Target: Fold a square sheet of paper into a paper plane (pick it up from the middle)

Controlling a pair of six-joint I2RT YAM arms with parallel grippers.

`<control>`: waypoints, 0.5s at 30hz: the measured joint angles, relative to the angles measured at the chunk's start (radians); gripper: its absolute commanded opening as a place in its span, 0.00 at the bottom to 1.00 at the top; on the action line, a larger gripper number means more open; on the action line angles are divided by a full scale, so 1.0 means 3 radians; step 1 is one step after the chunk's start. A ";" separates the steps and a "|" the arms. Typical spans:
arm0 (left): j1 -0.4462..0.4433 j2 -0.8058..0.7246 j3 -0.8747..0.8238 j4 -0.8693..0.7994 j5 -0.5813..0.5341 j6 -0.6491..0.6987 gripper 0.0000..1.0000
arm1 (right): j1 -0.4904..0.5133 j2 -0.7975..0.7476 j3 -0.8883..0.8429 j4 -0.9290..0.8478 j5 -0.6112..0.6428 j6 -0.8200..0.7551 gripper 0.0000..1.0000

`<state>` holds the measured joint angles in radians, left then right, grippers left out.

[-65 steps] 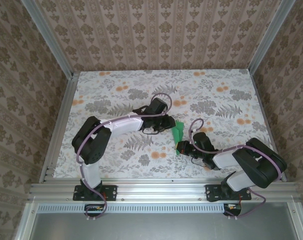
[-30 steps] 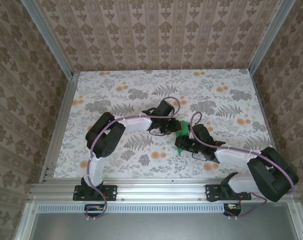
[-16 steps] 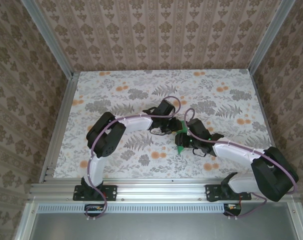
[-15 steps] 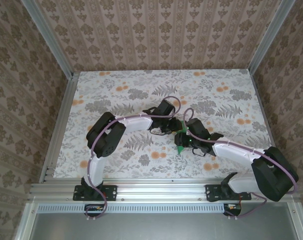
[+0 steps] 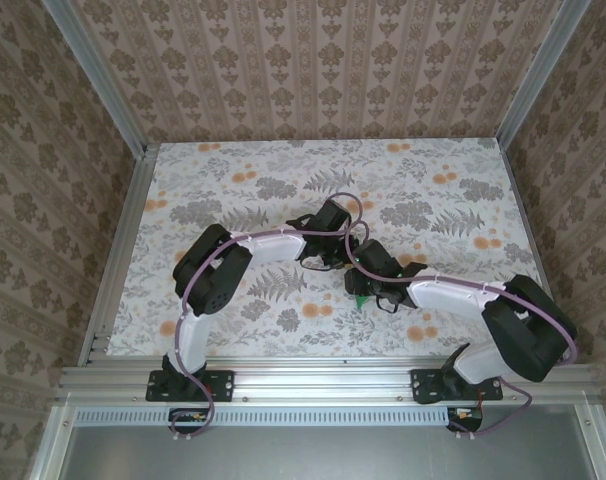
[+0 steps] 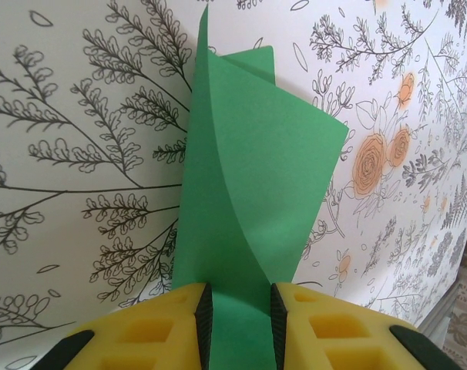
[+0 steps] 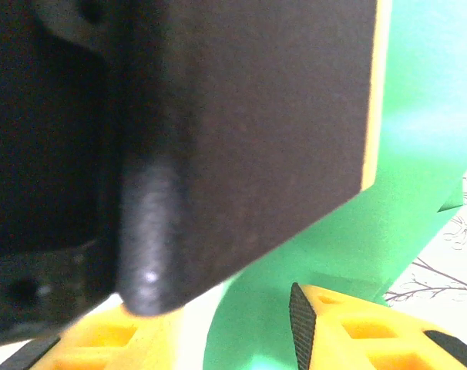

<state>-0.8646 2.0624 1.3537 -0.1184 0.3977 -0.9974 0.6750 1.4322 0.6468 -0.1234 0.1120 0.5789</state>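
Floral-print table (image 5: 233, 170) is lying beneath both arms. Left gripper (image 6: 239, 308) fingers are standing apart over the folded green paper (image 6: 257, 193), which is extending toward the upper frame with its flaps curling. Right gripper (image 7: 210, 333) fingers are flanking the same paper at the centre of the top view; whether they are gripping it cannot be determined.

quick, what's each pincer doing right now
left pincer: partly open over the green paper
right pincer: open, jaws apart astride that paper, a gap showing beside it
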 measured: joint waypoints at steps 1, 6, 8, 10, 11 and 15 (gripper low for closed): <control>0.0000 0.0000 0.0000 0.0000 0.0000 0.0000 0.29 | 0.0001 0.0014 0.0004 -0.0001 0.0014 0.0000 0.41; 0.0001 0.0000 0.0000 -0.0001 0.0000 -0.0001 0.29 | 0.0018 0.0114 0.0090 -0.0004 0.0108 -0.0001 0.35; 0.0000 0.0000 0.0000 0.0000 0.0001 -0.0001 0.29 | 0.0028 0.0156 0.0140 -0.0005 0.0150 0.0003 0.32; 0.0001 0.0000 0.0000 -0.0001 0.0000 -0.0001 0.29 | 0.0029 0.0187 0.0158 -0.0004 0.0195 -0.0003 0.27; 0.0001 0.0000 0.0000 -0.0004 0.0000 -0.0003 0.29 | 0.0032 0.0193 0.0160 -0.0005 0.0215 -0.0004 0.24; 0.0001 0.0000 0.0000 -0.0008 -0.0003 -0.0003 0.29 | 0.0045 0.0206 0.0174 -0.0028 0.0292 -0.0025 0.14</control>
<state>-0.8642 2.0624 1.3537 -0.1207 0.3969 -0.9981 0.6884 1.4940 0.6991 -0.1318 0.1997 0.5713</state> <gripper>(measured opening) 0.289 0.185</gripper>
